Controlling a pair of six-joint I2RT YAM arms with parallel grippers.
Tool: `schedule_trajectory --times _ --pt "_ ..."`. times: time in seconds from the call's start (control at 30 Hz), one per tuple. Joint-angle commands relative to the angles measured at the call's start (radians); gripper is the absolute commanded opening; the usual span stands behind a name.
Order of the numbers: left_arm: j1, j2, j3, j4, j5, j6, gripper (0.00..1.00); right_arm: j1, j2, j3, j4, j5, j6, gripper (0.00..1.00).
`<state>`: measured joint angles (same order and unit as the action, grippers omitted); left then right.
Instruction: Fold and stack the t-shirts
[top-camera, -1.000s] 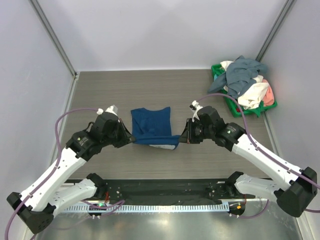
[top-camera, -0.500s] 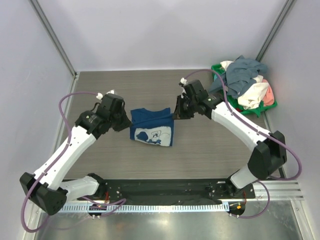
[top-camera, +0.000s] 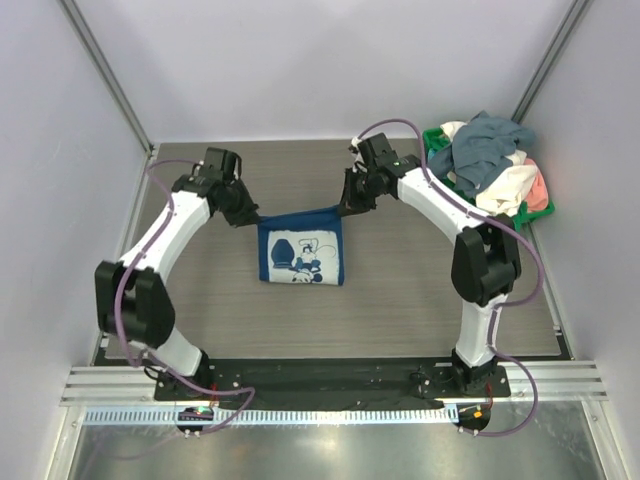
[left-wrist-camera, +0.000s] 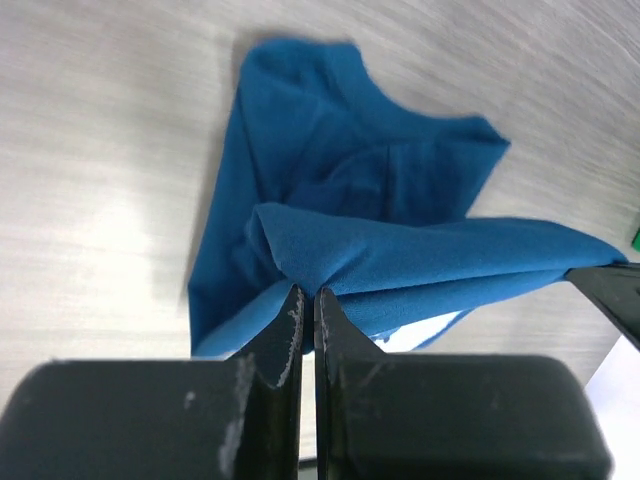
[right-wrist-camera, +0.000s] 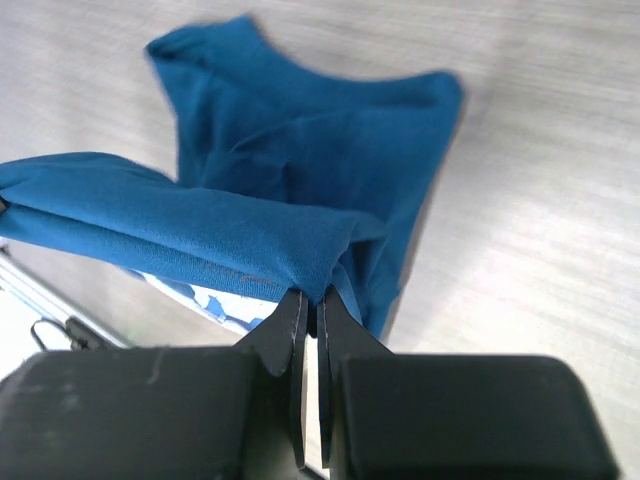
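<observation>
The left gripper (top-camera: 250, 214) (left-wrist-camera: 308, 300) is seen pressed together, with a fold of the navy t-shirt (top-camera: 300, 256) (left-wrist-camera: 380, 200) pinched between its fingertips at the shirt's 9 o'clock corner. The right gripper (top-camera: 345, 205) (right-wrist-camera: 312, 300) is likewise clamped shut on the blue cloth (right-wrist-camera: 300, 130) at the 3 o'clock corner. The pinched edge is held taut between the two grippers and raised off the table (top-camera: 200, 300). The rest of the shirt trails down toward 6 o'clock and lies near the middle of the table, with its white cartoon print turned up.

A second earlier both grippers were at the shirt's 6 o'clock edge and mostly plain blue cloth was showing. That edge has since been carried over toward 12 o'clock, so the print has been exposed. Since half a second ago the grippers have been moved further toward 12 o'clock.

The left arm (top-camera: 160, 240) and the right arm (top-camera: 440, 215) are stretched far out from their bases. They are bowed outward and bent in at the wrists, so that an arch is formed over the shirt. The other t-shirts (top-camera: 490, 160) are heaped in the green basket (top-camera: 470, 215) at 2 o'clock, well apart from the grippers.
</observation>
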<state>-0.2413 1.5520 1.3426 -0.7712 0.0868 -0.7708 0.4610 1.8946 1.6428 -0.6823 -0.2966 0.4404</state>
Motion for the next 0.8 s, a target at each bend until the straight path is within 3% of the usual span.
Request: schedule_trajectory --times 0.0,0.37,0.63,0.67,0.77 --pt "0.051 0.084 0.088 0.021 0.039 0.077 0.0 -0.047 0.046 0.106 -0.042 0.03 -0.04 0.01" --pt "0.091 0.445 0.331 -0.007 0.085 0.117 0.0 -0.076 0.291 0.301 -0.063 0.004 -0.032 0.01" --pt "0.122 0.577 0.472 -0.048 0.099 0.117 0.02 -0.079 0.434 0.446 -0.062 -0.029 -0.031 0.01" --pt "0.125 0.591 0.484 -0.053 0.097 0.119 0.04 -0.079 0.452 0.486 -0.062 -0.035 -0.031 0.01" --pt "0.149 0.667 0.623 -0.066 0.143 0.183 0.39 -0.097 0.492 0.56 -0.086 -0.021 -0.02 0.25"
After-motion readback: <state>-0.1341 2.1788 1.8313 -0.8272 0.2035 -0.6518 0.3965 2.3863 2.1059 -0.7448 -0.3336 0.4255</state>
